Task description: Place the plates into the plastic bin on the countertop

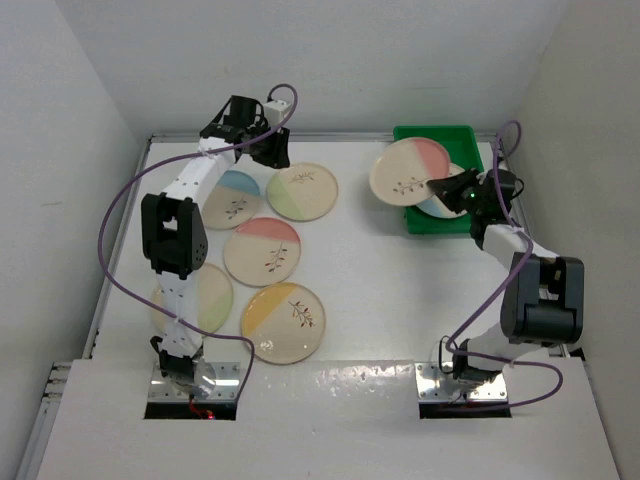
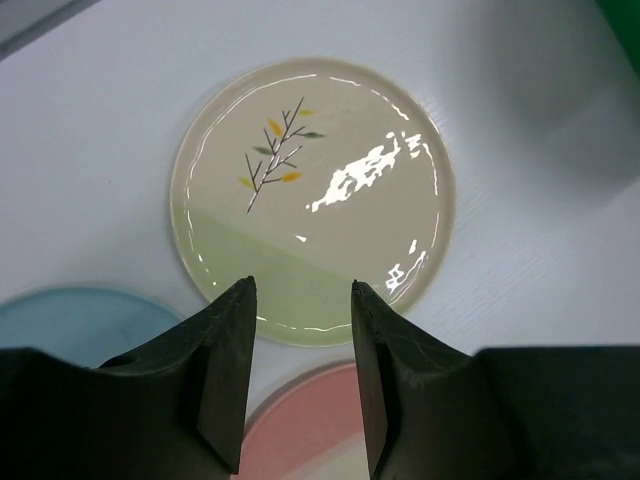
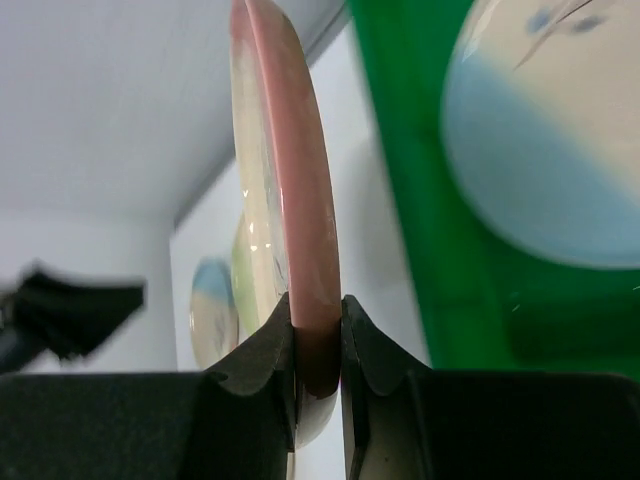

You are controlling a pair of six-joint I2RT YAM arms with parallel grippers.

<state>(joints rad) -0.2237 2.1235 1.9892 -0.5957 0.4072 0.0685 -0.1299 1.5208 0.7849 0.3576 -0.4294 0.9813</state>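
My right gripper is shut on the rim of a pink-segment plate, held over the left wall of the green plastic bin. In the right wrist view the pink rim is pinched edge-on between the fingers. A blue-segment plate lies inside the bin. My left gripper is open and empty, above the near edge of a green-segment plate lying flat on the countertop.
More plates lie on the white surface: blue, pink, yellow, and one partly under the left arm. White walls enclose the back and sides. A purple cable loops off each arm.
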